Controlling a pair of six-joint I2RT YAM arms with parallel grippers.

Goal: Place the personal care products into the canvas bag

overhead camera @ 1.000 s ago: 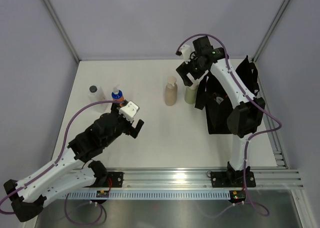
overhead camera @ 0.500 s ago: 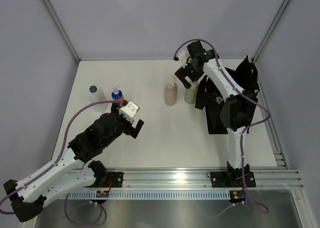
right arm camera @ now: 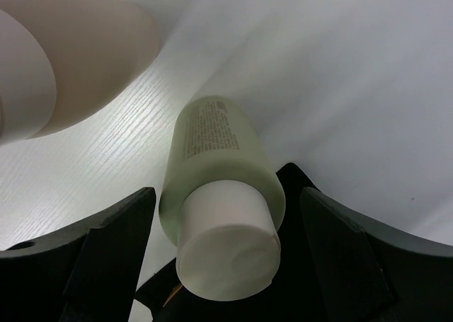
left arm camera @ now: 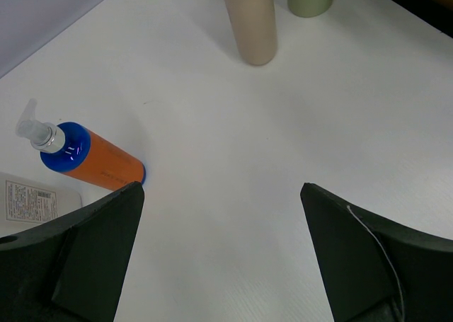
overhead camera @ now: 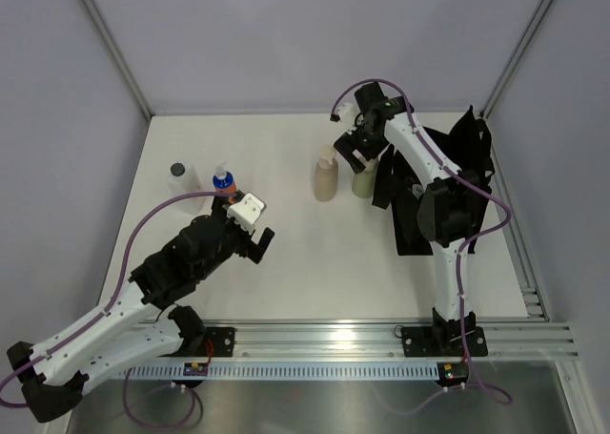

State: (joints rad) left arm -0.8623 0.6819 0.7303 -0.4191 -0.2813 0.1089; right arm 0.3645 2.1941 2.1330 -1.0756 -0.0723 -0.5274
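Observation:
An olive-green bottle with a cream cap (overhead camera: 363, 180) stands upright beside the black canvas bag (overhead camera: 440, 181). My right gripper (overhead camera: 356, 154) is open just above it. In the right wrist view its fingers (right arm camera: 106, 251) straddle the bottle's cap (right arm camera: 226, 255) without touching. A tan pump bottle (overhead camera: 326, 176) stands just left of it. An orange bottle with a blue cap (overhead camera: 224, 181) and a clear bottle with a grey cap (overhead camera: 181, 176) stand at the left. My left gripper (overhead camera: 255, 238) is open and empty, near the orange bottle (left arm camera: 92, 159).
The bag lies slumped at the table's right edge, its dark fabric right of the olive bottle (right arm camera: 219, 166). The tan bottle (right arm camera: 78, 53) stands close on the right gripper's left side. Grey walls enclose the table on three sides.
My right gripper has moved down over the olive-green bottle. The left arm has not moved.

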